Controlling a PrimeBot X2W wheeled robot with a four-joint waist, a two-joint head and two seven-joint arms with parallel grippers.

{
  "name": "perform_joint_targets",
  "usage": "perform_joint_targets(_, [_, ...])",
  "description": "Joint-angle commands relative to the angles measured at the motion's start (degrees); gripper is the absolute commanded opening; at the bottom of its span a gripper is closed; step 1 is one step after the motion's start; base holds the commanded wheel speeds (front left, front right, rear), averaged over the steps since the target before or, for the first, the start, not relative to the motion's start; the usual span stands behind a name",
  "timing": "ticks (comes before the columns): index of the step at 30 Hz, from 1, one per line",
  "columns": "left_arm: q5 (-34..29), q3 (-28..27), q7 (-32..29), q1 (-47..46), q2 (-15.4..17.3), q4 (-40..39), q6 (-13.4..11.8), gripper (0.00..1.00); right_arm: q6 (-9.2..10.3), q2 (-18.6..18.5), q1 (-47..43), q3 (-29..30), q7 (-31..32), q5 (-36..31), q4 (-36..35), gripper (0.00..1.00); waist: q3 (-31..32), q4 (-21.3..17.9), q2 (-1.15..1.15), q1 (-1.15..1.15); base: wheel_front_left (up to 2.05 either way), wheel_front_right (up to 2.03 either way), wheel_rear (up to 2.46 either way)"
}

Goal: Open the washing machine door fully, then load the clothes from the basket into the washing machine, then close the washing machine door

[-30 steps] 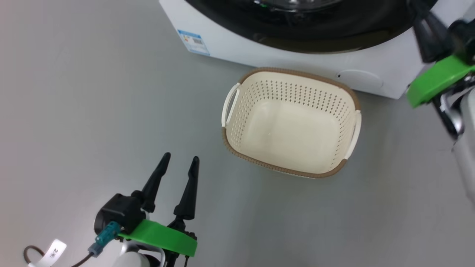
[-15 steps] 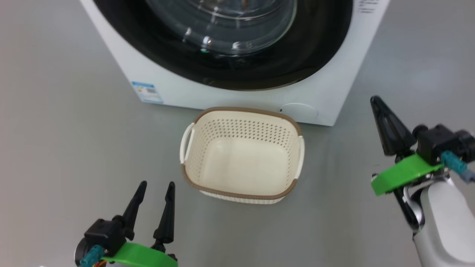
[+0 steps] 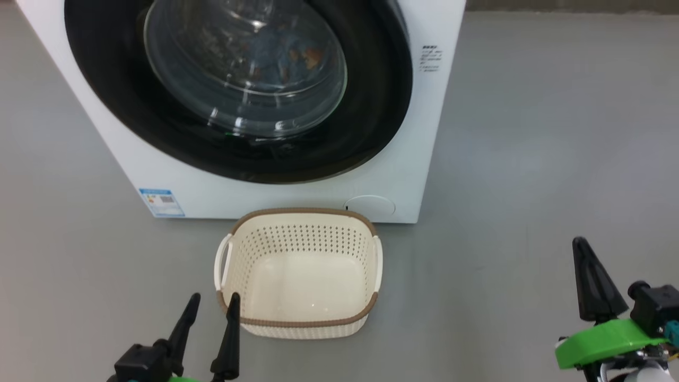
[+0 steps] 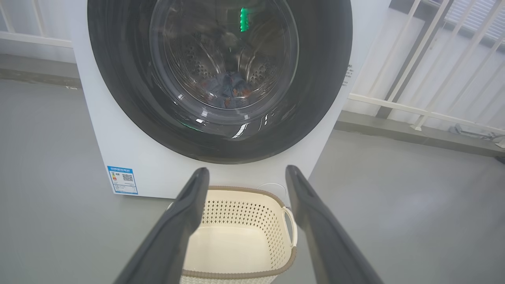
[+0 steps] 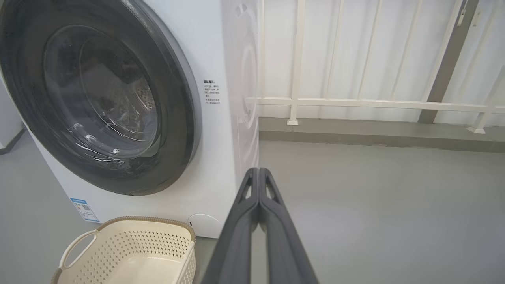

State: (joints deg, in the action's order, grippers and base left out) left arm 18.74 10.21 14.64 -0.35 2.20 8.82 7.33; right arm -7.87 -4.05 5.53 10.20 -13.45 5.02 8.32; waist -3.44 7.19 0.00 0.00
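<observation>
Head view: the washer is a big white box on the grey floor; its round black door is shut flat against the front; behind the glass lie the clothes, blue with orange-brown spots. A small blue sticker sits low on the washer's left side. The basket stands on the floor just in front of the washer, below the door; its pale bottom shows bare. The left claw is at the bottom left, near the basket's left corner; its two fingers stand apart and hold nothing. The right claw is at the bottom right, well apart from the basket; its fingers are pressed into one dark point and hold nothing.

Left wrist view: the two fingers spread wide, with the basket and the bottom of the door showing between them; nothing is between the tips. The clothes sit low in the drum behind the glass; a white rail runs behind the washer on the right.

Right wrist view: the two fingers touch all the way up, shut on nothing; the washer is to the left, door closed; the basket sits at the bottom left, close to the washer's front.
</observation>
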Motion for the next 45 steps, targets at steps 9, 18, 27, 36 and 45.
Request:
perform_joint_targets(9, [-0.9,-1.8,0.4,2.0,1.5,-1.3,0.1,1.0,0.38,1.0,-5.8,1.0,-0.6,-1.4,-2.6,0.0,4.5,-3.3,0.0,0.0,0.0,0.0,0.0])
perform_joint_targets(18, [-1.2,-2.2,0.4,2.9,1.5,-2.0,0.1,1.0,0.38,1.2,-8.5,0.9,-1.1,-0.9,-2.5,1.0,5.4,-3.3,0.0,0.0,0.0,0.0,0.0])
perform_joint_targets(27, [-1.6,-3.4,0.4,3.1,1.1,-0.5,0.2,1.0,0.38,1.2,-8.2,0.4,-1.3,-0.7,-1.8,1.0,5.9,-2.9,0.0,0.0,0.0,0.0,0.0])
perform_joint_targets(36, [-1.8,-3.6,0.4,3.1,0.9,-0.5,0.2,1.0,0.38,1.2,-7.9,-0.2,-1.5,-0.3,-1.2,1.0,5.9,-3.0,0.0,0.0,0.0,0.0,0.0])
perform_joint_targets(45, [-1.6,-3.6,0.4,3.0,0.8,-0.1,0.2,1.0,0.38,1.2,-8.1,0.0,-1.5,-0.6,-1.2,1.0,6.0,-3.1,0.0,0.0,0.0,0.0,0.0])
